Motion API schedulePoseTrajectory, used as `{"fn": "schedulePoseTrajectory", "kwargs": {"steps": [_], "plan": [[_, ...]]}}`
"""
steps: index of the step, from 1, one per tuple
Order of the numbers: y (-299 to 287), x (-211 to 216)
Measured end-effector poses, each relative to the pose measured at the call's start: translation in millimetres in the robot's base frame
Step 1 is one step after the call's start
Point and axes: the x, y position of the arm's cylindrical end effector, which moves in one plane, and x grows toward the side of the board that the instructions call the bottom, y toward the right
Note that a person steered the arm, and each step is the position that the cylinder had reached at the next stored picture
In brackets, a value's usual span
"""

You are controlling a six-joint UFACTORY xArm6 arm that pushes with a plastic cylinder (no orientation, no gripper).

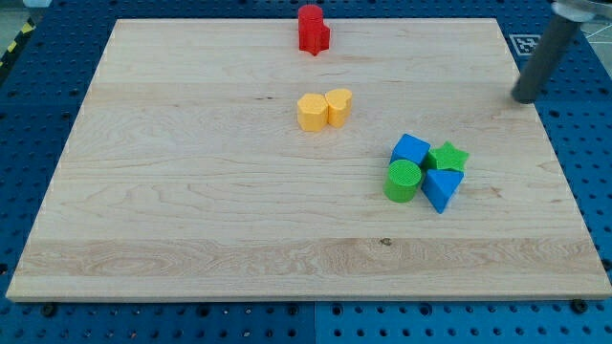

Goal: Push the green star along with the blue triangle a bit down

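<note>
Rod-ended, with no hand to open or close, my tip point(525, 97) rests near the worktop's point(191, 210) right edge, well apart from the blocks and up and to the right of the green star point(448, 157). That spot is too far right for a downward push on the star. The star touches the blue triangle point(442, 187) just below it, in a cluster with a blue cube point(410, 150) and green cylinder point(403, 181). Yellow blocks point(324, 109) sit mid-board; red blocks point(313, 30) at the top, shapes unclear. The rod's upper part is cut off.
</note>
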Motion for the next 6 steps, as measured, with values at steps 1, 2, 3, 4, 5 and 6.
{"fn": "schedulePoseTrajectory", "kwargs": {"steps": [1, 2, 3, 4, 5, 6], "plan": [[-64.8, 0.7], [-91.3, 7.2], [-98.7, 29.1], [-98.7, 67.0], [-98.7, 101.6], [-98.7, 117.6]]}}
